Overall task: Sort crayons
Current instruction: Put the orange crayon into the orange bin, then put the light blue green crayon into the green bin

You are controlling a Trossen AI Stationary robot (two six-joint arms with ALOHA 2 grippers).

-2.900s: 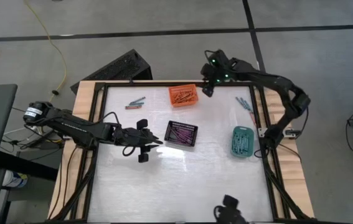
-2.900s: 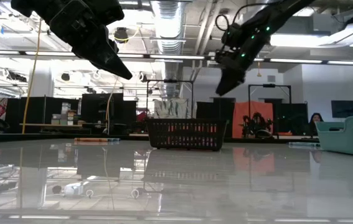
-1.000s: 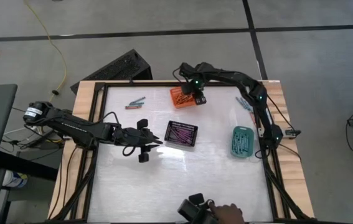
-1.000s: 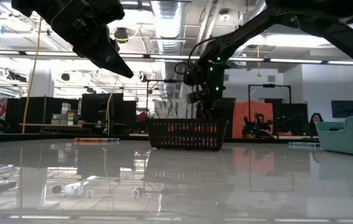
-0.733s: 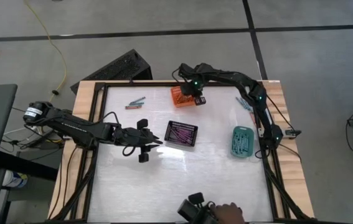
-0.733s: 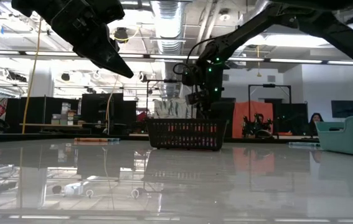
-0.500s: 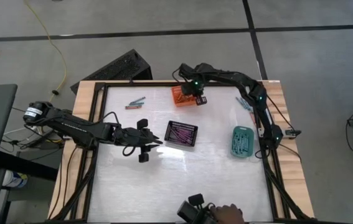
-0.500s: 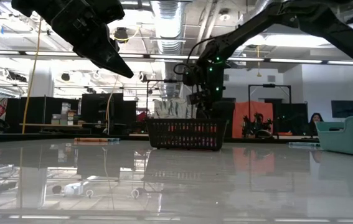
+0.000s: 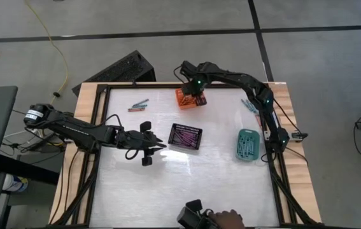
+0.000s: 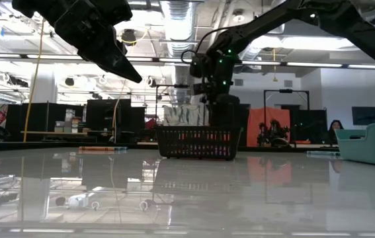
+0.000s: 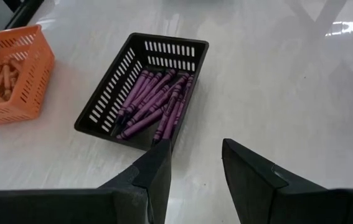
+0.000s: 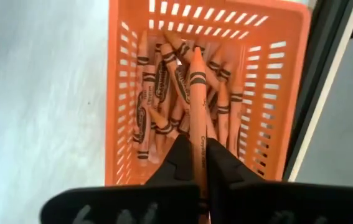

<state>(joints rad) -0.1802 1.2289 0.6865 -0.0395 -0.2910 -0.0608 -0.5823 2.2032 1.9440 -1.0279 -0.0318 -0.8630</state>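
I see left gripper (image 9: pixel 147 147) hovering mid-table, fingers spread, empty, black basket (image 9: pixel 185 137) of purple crayons (image 11: pixel 154 104) just at its 3 o'clock. Loose crayons (image 9: pixel 139 105) at table's 11 o'clock. Right gripper (image 12: pixel 199 169) pinching orange crayon (image 12: pixel 198 121) over orange basket (image 12: pixel 276 43) at 12 o'clock. Teal basket (image 9: pixel 248 144) at 3 o'clock.

Orange crayons (image 12: pixel 182 93) fill the orange basket (image 12: pixel 288 37); purple crayons (image 11: pixel 154 106), black basket (image 11: pixel 111 93).

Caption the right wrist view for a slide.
Right hand shut on an orange crayon above the orange basket.
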